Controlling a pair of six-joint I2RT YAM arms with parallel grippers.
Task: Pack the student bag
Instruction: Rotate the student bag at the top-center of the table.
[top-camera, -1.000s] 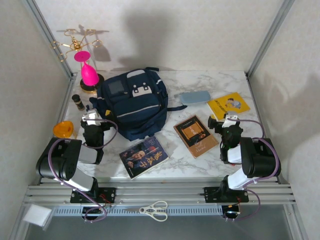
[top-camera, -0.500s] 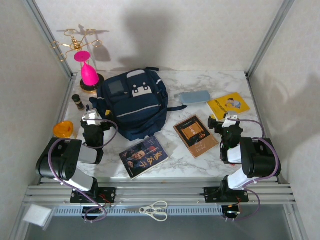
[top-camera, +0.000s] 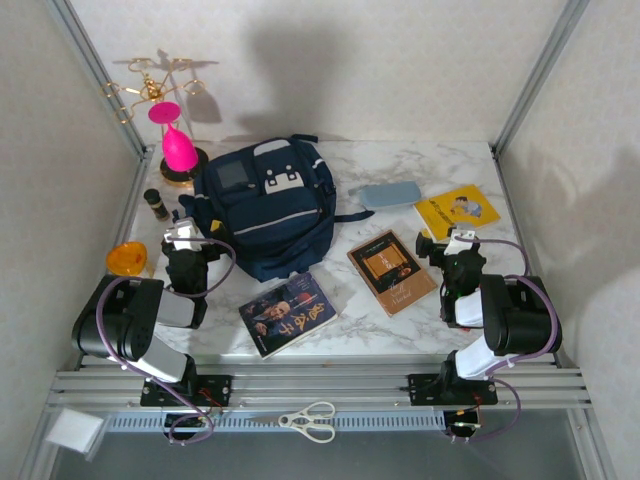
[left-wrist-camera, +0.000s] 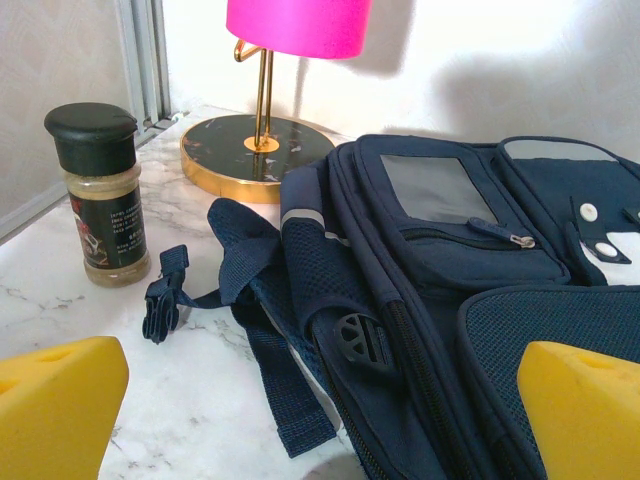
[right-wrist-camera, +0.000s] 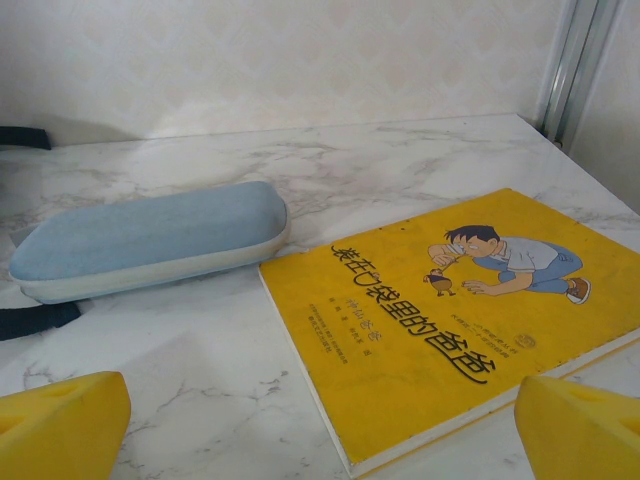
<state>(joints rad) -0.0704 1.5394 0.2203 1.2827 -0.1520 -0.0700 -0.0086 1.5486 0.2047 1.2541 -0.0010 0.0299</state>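
Nothing has shifted over the last second: both arms and every object lie as they did.

From above, the student bag (top-camera: 265, 205) lies flat, front up, at the rear left of the marble table (top-camera: 350, 335). It is navy with pale grey piping, a grey square patch and a white buckle patch. The left gripper (top-camera: 182, 240) sits just beside its left edge, and the right gripper (top-camera: 455, 245) is near a yellow picture book (top-camera: 457, 210).

At the left wrist, the yellow pads (left-wrist-camera: 60, 405) stand wide apart, gripping nothing. The bag's zips look shut, so no contents show, and a strap trails on the marble. A capped spice jar (left-wrist-camera: 98, 195) holds tan powder.

At the right wrist, the pads (right-wrist-camera: 60, 420) are likewise spread wide and empty. A closed pale blue case (right-wrist-camera: 150, 240) lies beside the picture book.
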